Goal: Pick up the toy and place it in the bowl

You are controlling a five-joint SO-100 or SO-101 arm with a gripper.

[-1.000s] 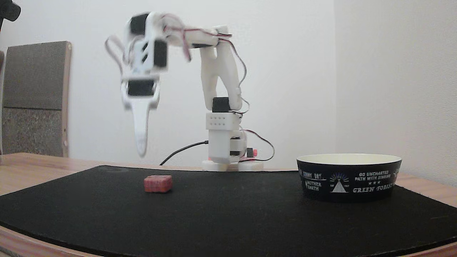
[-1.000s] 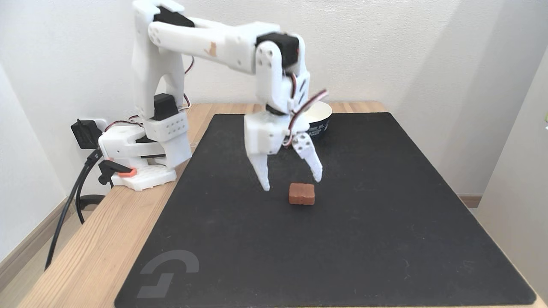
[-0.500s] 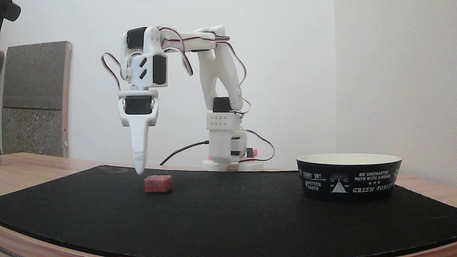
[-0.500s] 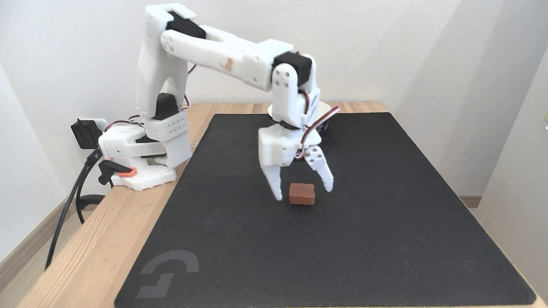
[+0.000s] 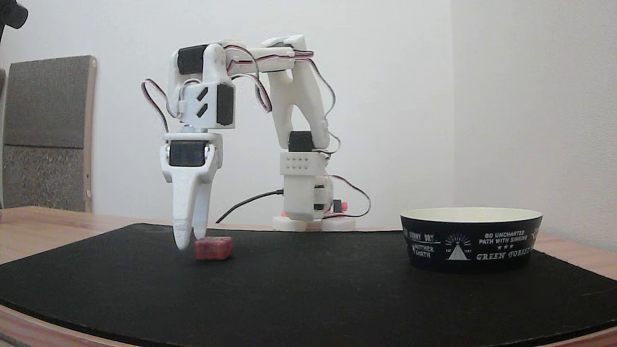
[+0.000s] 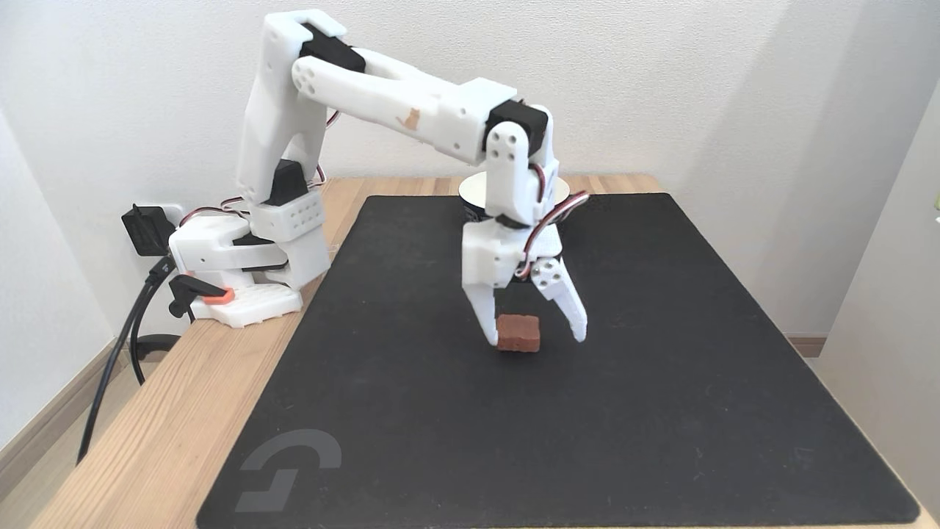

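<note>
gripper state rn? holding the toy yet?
Gripper: open, holding nothing. Its fingers are not yet around the toy, which sits on the black mat.

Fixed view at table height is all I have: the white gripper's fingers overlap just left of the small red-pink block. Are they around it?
Observer: Not yet. In a fixed view from higher up, the white gripper is open and is still in front of the small red-pink block, which lies on the black mat.
Operator: Is the block centred between them?
Observer: No. In that view the left finger appears close to the block's side, while the right finger is clearly apart from it.
</note>
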